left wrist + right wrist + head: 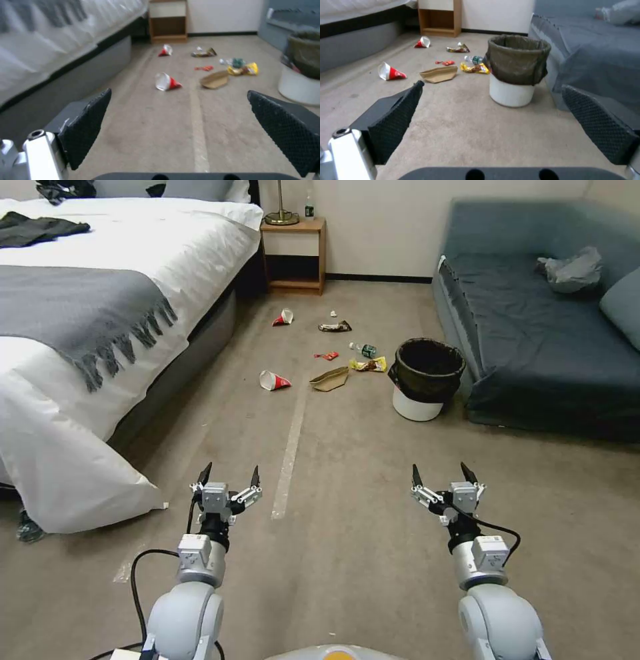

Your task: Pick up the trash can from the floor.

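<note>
The trash can [427,378] stands upright on the floor [360,500] just beside the blue sofa [547,347], well ahead of the left gripper [228,477] and right gripper [444,475], both with jaws wide and empty.

Both arms are pale grey and rounded, with black cables looping near the wrists. The left gripper [229,478] and right gripper [443,476] carry black fingers with cross-hatched pads [391,125].

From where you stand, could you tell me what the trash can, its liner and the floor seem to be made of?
The trash can looks like smooth white plastic: an even, seamless wall. Its liner seems thin dark plastic film, wrinkled and folded over the rim. The floor appears to be matte beige short-pile carpet, with a pale stripe, probably tape. Both the left gripper and the right gripper hang open, well short of the can.
</note>
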Available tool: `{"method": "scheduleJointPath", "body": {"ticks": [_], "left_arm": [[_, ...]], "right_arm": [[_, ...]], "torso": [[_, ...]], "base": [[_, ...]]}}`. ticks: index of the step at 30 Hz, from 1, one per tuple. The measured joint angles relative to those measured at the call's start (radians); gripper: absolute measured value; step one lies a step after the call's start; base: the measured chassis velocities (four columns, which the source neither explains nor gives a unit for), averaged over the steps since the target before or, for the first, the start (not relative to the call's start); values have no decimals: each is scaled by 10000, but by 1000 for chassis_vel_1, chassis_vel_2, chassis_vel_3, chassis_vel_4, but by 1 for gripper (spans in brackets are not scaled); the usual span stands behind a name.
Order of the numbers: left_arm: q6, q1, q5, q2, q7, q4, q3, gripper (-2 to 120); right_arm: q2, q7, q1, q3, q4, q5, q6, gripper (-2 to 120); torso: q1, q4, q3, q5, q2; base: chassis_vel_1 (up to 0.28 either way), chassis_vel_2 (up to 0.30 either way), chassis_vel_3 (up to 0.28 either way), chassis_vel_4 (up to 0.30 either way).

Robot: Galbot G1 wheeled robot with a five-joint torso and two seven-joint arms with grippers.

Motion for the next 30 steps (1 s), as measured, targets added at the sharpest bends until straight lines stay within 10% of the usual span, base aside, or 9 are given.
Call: {"method": "scheduleJointPath", "body": {"ticks": [14,30], "left_arm": [[1009,833,-3762,1524,-1117,-2160,-1608,100],[829,824,-3805,1581,-1042,-1924,-1613,100]], "right_arm": [[858,-641,-3999,1283,3066,1760,808,100],[973,-1131,-4306,1586,3313,2601,1046,100]], "torso": [[-1,-1,-2,-2,1],[-1,1,0,1,0]], "base": [[0,0,0,0],[0,0,0,0]]}}
